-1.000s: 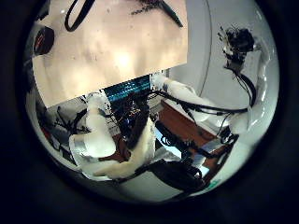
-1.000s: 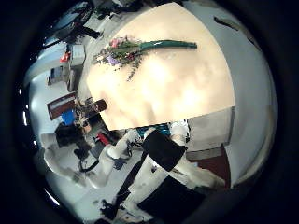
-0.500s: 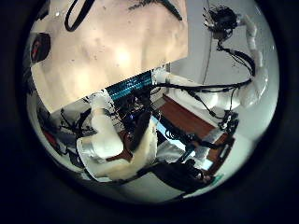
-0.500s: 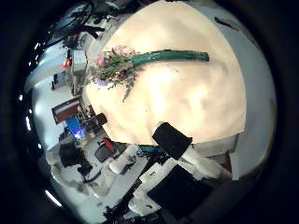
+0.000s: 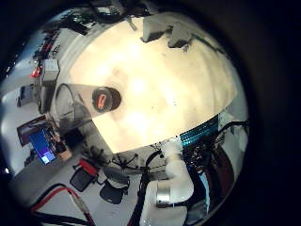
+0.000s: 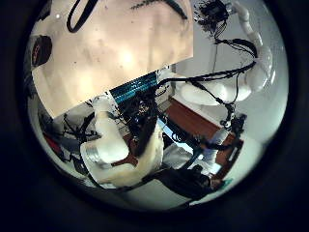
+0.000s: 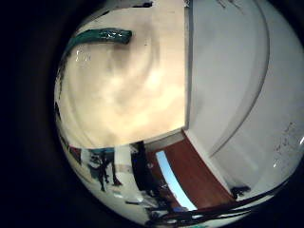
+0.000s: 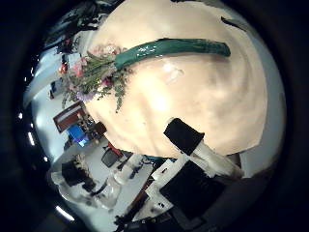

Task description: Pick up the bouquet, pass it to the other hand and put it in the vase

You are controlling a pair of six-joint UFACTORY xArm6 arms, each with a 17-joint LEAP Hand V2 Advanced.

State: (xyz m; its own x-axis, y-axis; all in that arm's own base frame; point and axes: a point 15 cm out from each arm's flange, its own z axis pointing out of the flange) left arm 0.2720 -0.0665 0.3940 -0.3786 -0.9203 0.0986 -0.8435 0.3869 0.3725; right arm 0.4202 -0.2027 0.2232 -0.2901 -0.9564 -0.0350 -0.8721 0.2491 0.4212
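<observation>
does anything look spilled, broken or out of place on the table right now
Nothing stands out. The bouquet lies flat on the table, stems together in their green wrap, with no loose flowers that I can see. The vase stands on the table, apart from it. Neither hand touches either one.

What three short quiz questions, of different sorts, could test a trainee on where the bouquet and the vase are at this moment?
1. True or false: the bouquet already stands in the vase.
2. Choose one. The bouquet lies: A on the table; B on the floor; C across the vase.
3. Fill in: the bouquet shows large and near in the palm views of the ____ hand.

Key: 1 false; 2 A; 3 right hand.
</observation>
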